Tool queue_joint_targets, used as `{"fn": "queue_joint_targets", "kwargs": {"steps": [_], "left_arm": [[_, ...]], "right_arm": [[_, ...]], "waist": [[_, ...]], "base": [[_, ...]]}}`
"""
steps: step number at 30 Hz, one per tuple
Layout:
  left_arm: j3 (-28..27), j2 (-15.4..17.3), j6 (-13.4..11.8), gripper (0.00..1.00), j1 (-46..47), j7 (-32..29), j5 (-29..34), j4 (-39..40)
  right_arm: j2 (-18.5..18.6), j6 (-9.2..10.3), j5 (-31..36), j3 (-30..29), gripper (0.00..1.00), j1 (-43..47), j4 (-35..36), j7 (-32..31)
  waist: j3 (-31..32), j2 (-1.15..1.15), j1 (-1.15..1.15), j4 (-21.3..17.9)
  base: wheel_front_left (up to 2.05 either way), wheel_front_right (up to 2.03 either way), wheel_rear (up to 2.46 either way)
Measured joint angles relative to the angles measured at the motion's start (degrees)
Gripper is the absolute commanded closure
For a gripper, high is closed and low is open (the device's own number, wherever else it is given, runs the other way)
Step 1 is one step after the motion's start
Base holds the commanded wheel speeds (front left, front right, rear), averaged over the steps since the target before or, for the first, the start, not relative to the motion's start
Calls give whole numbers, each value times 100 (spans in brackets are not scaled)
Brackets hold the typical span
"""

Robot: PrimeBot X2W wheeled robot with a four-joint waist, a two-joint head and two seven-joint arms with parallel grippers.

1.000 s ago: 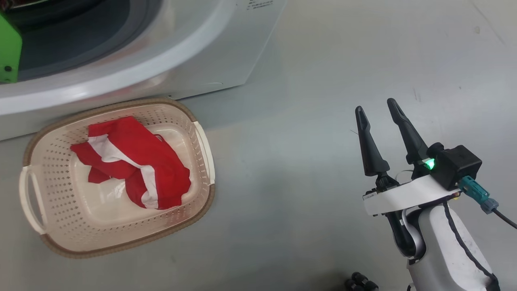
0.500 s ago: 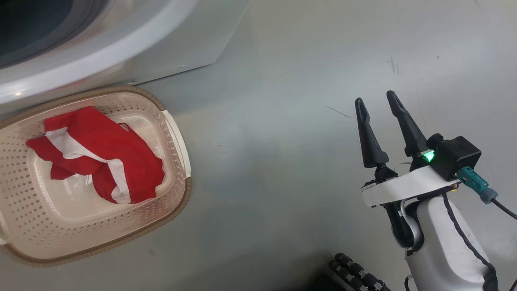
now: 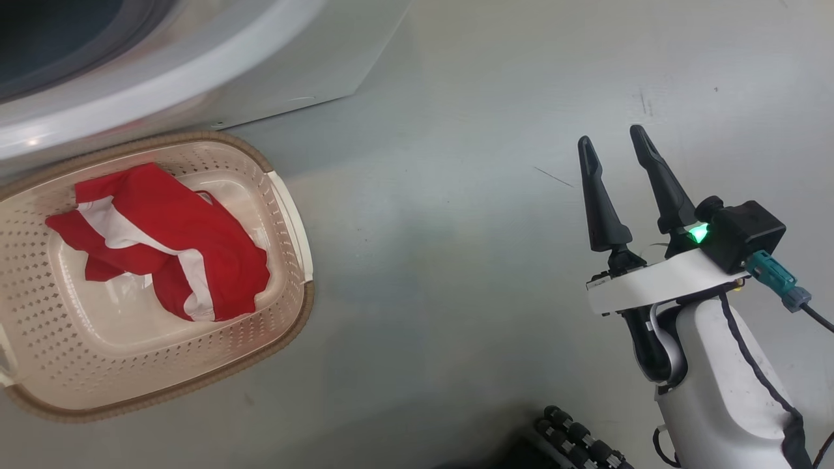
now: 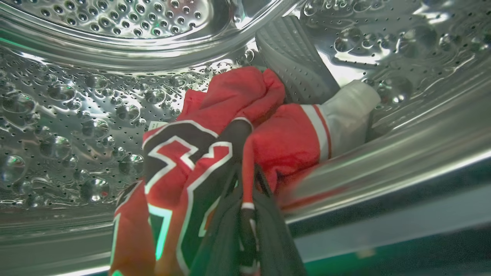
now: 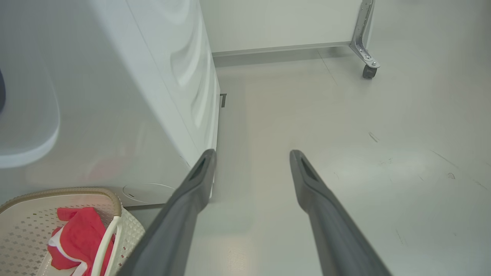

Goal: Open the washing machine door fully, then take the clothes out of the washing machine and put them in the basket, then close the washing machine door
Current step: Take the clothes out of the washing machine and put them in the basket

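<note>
Gripping a red jersey (image 4: 199,153) with navy-and-white lettering, the robot's left hand (image 4: 247,180) is inside the steel drum (image 4: 76,115) of the washing machine (image 3: 293,58), its two dark fingers drawn tight together with a fold of the fabric pinched between them. The jersey lies heaped on the drum's dimpled wall, its white-cuffed sleeve (image 4: 345,111) near the drum's front lip and its upper folds against a ribbed grey paddle (image 4: 295,57). Outside, the white machine stands on a grey floor (image 3: 456,228), and the cream perforated basket (image 3: 195,138) sits on the floor just beside the foot of the machine's front, below its dark mouth. A second red garment (image 3: 195,254) with white stripes lies crumpled in the basket, on the side nearer the machine. The right hand (image 3: 610,135) hangs over the floor well apart from the washing machine's front corner and from the basket, spread wide and holding nothing; seen from its own wrist, its fingers (image 5: 191,191) point along the machine's side panel, with a castor (image 5: 369,71) on the floor beyond the machine
</note>
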State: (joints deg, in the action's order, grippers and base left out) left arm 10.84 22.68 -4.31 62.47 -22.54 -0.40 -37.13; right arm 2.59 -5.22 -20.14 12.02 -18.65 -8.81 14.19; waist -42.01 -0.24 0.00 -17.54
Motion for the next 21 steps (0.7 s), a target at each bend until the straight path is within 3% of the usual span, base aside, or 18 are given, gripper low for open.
{"fn": "queue_joint_targets", "kwargs": {"steps": [13,21], "left_arm": [[-256,-459,-70,100,-13,936,-385,88],[-545,-712,-120,100,-478,1864,-704,280]], "right_arm": [[0,0,0,-186,0,-42,53,9],[1,0,56,-303,0,-46,31,9]], "waist": [[90,0,0,159],[297,0,0,305]], "base": [[0,0,0],[0,0,0]]}}
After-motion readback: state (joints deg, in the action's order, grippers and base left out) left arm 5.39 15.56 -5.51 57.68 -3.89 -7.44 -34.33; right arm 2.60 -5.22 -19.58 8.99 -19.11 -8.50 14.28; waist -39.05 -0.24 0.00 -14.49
